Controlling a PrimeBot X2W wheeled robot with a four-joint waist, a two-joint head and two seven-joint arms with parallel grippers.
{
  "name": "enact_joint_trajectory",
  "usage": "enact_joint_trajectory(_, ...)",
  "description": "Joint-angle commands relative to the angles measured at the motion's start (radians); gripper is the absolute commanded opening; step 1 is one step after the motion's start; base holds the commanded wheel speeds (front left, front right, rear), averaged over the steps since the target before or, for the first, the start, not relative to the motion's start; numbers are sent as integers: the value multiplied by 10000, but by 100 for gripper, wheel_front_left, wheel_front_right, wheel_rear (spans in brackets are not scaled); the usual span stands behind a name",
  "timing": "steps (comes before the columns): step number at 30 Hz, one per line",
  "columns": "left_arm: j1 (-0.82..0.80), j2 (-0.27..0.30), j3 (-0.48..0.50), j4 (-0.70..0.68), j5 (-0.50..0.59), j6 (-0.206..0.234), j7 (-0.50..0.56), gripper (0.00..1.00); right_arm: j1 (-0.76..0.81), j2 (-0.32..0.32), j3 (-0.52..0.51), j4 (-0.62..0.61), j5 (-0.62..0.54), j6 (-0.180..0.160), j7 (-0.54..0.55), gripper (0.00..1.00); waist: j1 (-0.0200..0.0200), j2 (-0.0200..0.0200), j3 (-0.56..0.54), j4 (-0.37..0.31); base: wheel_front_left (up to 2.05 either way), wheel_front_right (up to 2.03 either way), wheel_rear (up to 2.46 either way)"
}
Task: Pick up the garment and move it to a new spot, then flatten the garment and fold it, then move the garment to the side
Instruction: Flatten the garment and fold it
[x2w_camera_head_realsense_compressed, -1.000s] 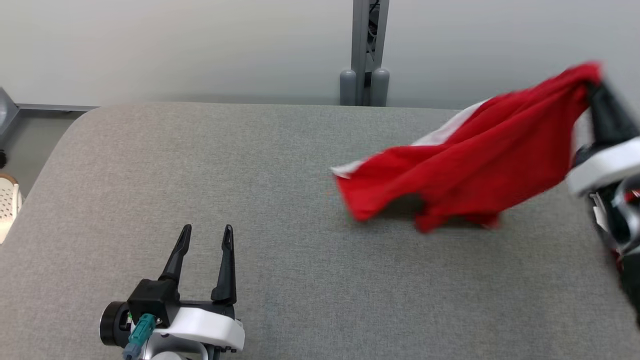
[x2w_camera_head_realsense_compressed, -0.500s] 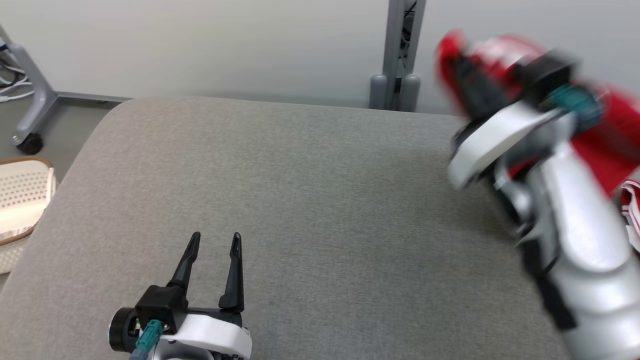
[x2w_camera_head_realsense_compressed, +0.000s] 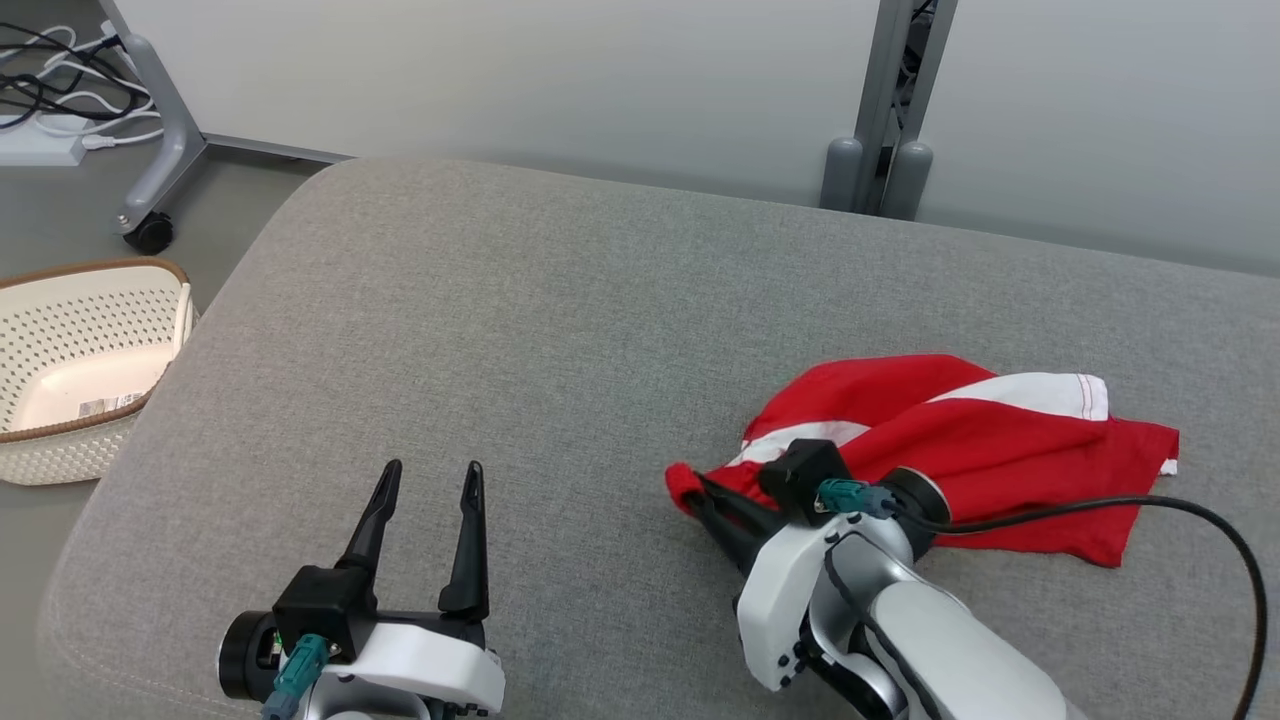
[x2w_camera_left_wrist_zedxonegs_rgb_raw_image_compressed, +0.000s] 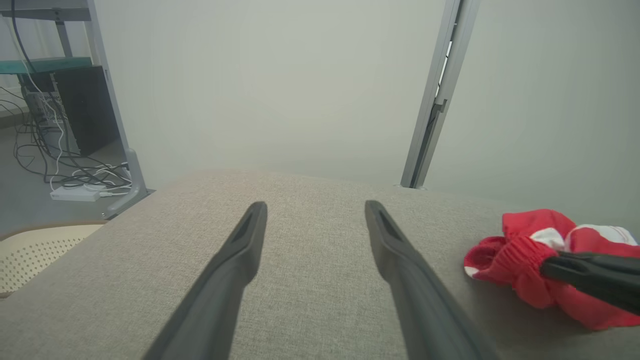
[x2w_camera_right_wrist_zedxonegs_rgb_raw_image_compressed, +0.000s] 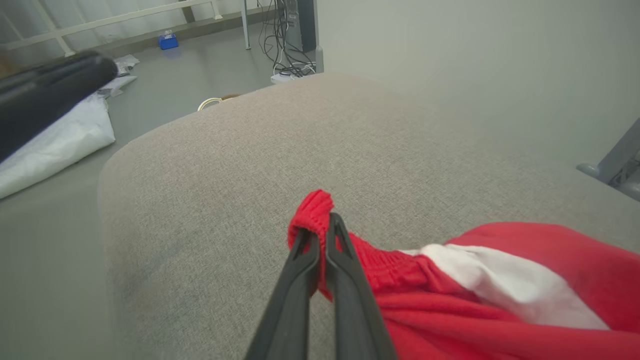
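Presently, the crumpled red fabric garment with white panels (x2w_camera_head_realsense_compressed: 980, 450) is found on the right half of the wide grey upholstered pad (x2w_camera_head_realsense_compressed: 560, 330), its gathered elastic edge pinched between the closed fingers of the right gripper (x2w_camera_right_wrist_zedxonegs_rgb_raw_image_compressed: 320, 231) toward the pad's middle. The left gripper (x2w_camera_head_realsense_compressed: 432, 470) is held spread wide and empty over the pad's near left part, well apart from the cloth. Only a thin bite of that edge is gripped, so it could be lost under a pull, and the cloth left bunched.
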Motion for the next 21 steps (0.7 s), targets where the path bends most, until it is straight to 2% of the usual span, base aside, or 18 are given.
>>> enact_joint_trajectory(1,-14,30,26,-19,-79,83,-34,100,85,-61,205,29,171,3,210,100,0,-1,34,1,0,0,0)
enact_joint_trajectory(6,-134,30,102,4,-82,141,-34,100,-77,-56,664,179,401,3,806,100,0,-1,37,-238,0,0,0)
enact_joint_trajectory(13,-227,29,391,-57,69,39,-36,100,-416,-155,792,346,-157,1,1464,100,0,-1,-76,-1089,0,0,0)
enact_joint_trajectory(19,-377,32,481,-119,145,-9,-34,100,-635,-621,246,-166,-168,3,1367,100,0,-1,-151,-1744,0,0,0)
enact_joint_trajectory(21,-401,30,485,-125,175,-17,-34,100,-631,-848,-311,-456,-225,1,1097,100,0,-1,-142,-1993,0,0,0)
